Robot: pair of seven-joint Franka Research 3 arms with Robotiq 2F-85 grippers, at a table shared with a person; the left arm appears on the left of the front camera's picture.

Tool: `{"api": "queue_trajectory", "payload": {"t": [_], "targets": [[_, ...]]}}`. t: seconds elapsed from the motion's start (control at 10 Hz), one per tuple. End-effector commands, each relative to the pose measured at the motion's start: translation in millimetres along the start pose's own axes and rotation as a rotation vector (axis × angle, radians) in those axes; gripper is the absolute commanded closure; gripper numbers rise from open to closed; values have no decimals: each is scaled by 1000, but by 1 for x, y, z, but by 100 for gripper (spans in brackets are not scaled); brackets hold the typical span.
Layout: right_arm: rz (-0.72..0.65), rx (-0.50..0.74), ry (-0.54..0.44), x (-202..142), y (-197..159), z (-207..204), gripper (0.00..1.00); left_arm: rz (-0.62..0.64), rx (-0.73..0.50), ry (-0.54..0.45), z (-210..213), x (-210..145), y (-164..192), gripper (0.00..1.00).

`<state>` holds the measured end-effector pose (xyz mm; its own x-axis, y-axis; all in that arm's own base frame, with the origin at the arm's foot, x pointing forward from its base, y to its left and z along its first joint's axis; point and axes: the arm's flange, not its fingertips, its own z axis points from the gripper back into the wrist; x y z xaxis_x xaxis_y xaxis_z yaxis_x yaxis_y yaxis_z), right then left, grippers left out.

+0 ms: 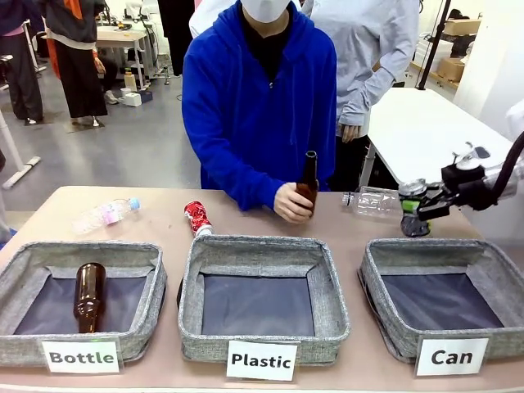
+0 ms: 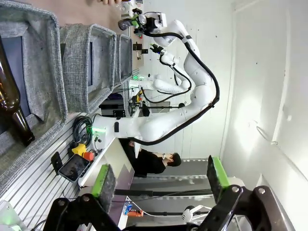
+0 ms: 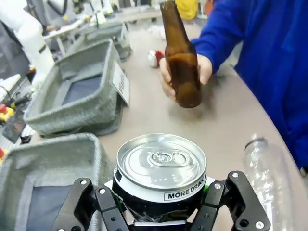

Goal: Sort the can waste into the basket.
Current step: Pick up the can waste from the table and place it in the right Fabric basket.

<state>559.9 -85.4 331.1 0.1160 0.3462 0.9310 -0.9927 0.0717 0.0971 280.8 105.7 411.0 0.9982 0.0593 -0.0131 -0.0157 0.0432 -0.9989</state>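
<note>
Now we see the right gripper (image 1: pixel 413 210) closed on a black drink can with a silver top (image 1: pixel 414 224), which it holds upright between its green pads. In the right wrist view its two fingers (image 3: pixel 103 207) press the sides of this can, and the silver lid faces the camera. The can hangs in the air close to the far rim of the grey woven-fabric rectangular basket (image 1: pixel 391 323) with dark lining and the white card "Can", at the robot's right end of the table. The can is not inside this basket.

The left gripper (image 2: pixel 161 179) stands wide open in the left wrist view, and there is nothing between its green pads.

Across the light brown table (image 1: pixel 164 214), a person in a blue hooded jacket (image 1: pixel 254 98) holds a brown glass bottle (image 1: pixel 309 182) upright on the table top with one hand (image 1: pixel 291 203). A crushed red can (image 1: pixel 196 218) lies just behind the middle grey basket with the card "Plastic" (image 1: pixel 264 250). A clear plastic bottle (image 1: pixel 105 214) lies behind the left grey basket with the card "Bottle" (image 1: pixel 82 252), and inside that basket lies a second brown glass bottle (image 1: pixel 88 295). Another clear plastic bottle (image 1: pixel 372 201) lies on the table just beside the right gripper.
</note>
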Motion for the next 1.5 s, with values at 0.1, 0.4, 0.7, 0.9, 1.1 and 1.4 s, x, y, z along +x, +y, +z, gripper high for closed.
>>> {"api": "queue_trajectory", "payload": {"t": [0.1,0.4,0.7,0.9,1.1,1.4], "targets": [[116,15,-18,77,59,55,100,11,-22,-5,0,-2,-5,0],[98,186,322,109,142,75,100,11,-22,-5,0,-2,-5,0],[-22,220,731,97,187,29,100,11,-22,-5,0,-2,-5,0],[-44,146,857,89,192,-14,100,-1,0,0,0,0,-1,0],[-79,97,904,81,188,-33,100,-114,-103,-90,41,-47,-68,0],[-126,102,896,71,181,-39,100,-216,-236,-53,85,-106,-114,0]]}}
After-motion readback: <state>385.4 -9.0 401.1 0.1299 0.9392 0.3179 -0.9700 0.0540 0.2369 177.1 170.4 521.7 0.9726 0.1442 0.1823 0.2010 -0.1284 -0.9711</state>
